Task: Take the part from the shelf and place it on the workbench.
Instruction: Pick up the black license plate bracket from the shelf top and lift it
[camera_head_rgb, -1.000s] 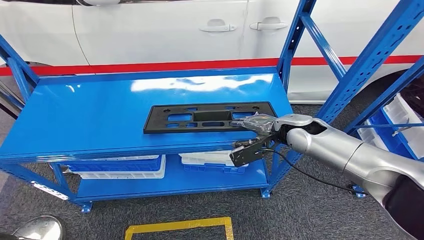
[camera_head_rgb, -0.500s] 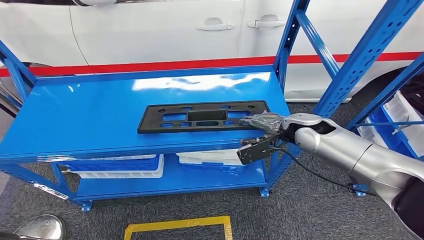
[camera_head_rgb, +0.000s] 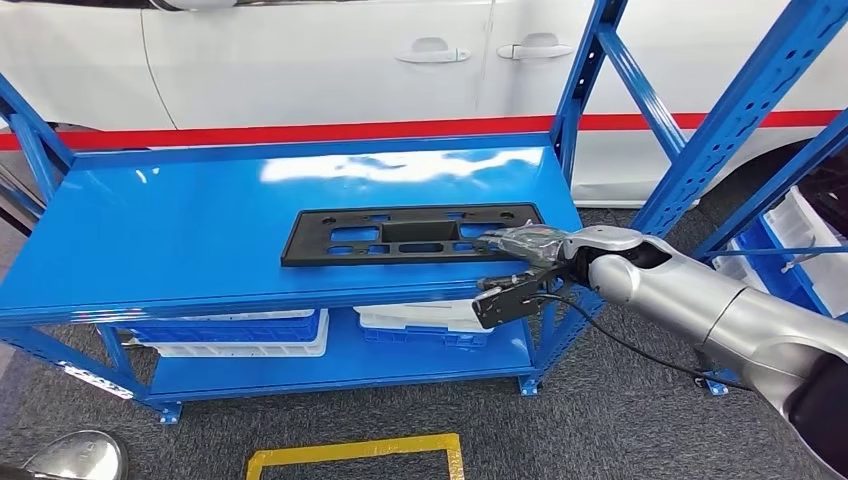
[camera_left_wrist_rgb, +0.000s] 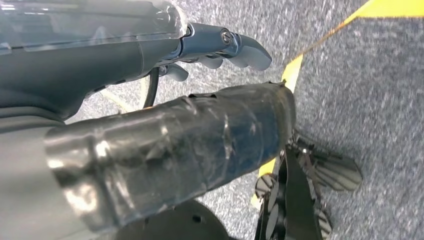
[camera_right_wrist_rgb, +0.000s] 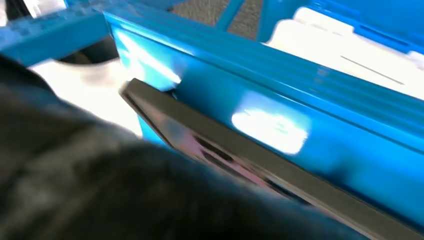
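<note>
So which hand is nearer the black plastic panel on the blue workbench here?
Right. The right hand is at the black plastic panel's right end, on the blue workbench; the left hand hangs over grey carpet, away from it.

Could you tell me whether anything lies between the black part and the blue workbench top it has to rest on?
Nothing visible does. The black part lies flat on the blue workbench top, and the right robot hand is at its right end.

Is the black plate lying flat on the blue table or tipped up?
Flat, as far as the head view shows. The plate lies along the table top, and the right hand is at its right end.
</note>
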